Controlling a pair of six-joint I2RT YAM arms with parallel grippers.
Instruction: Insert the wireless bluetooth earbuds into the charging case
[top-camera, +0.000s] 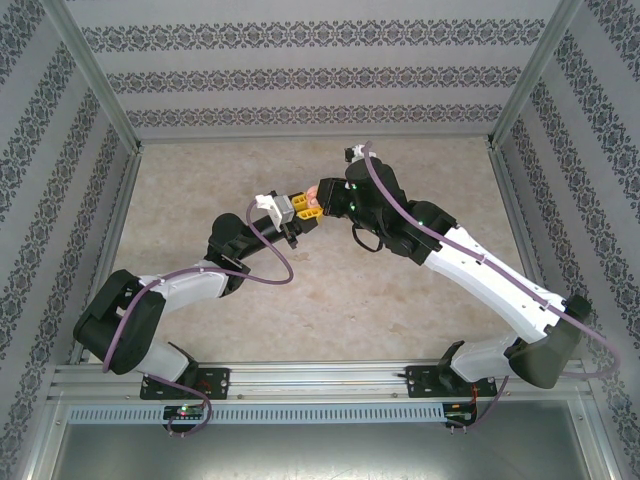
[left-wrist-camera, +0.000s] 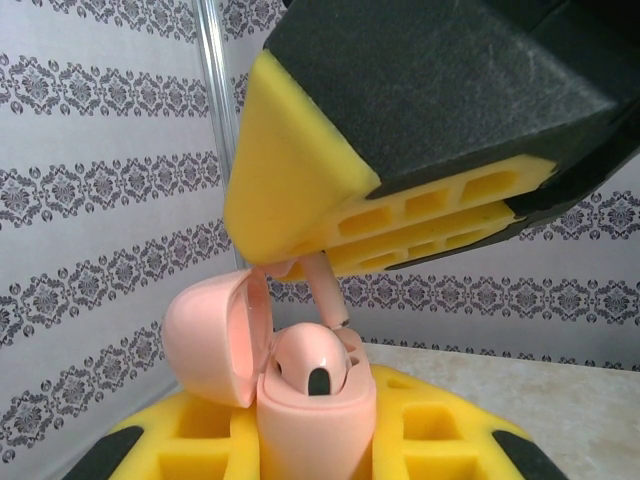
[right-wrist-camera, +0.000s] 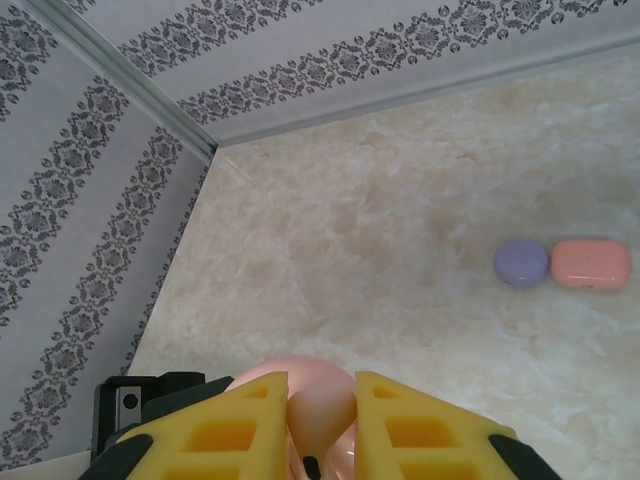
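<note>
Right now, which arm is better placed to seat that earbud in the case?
Right. The right gripper pinches the earbud by its head at the mouth of the open case; the left gripper just clamps it upright.

Glossy plastic case (left-wrist-camera: 318, 428) and earbud (left-wrist-camera: 326, 290), matt foam claw pads (left-wrist-camera: 290, 190), smooth stone-look tabletop (right-wrist-camera: 400, 250)

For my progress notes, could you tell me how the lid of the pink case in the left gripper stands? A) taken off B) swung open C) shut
B: the lid stands swung back from the case in the left gripper, a bud showing inside.
</note>
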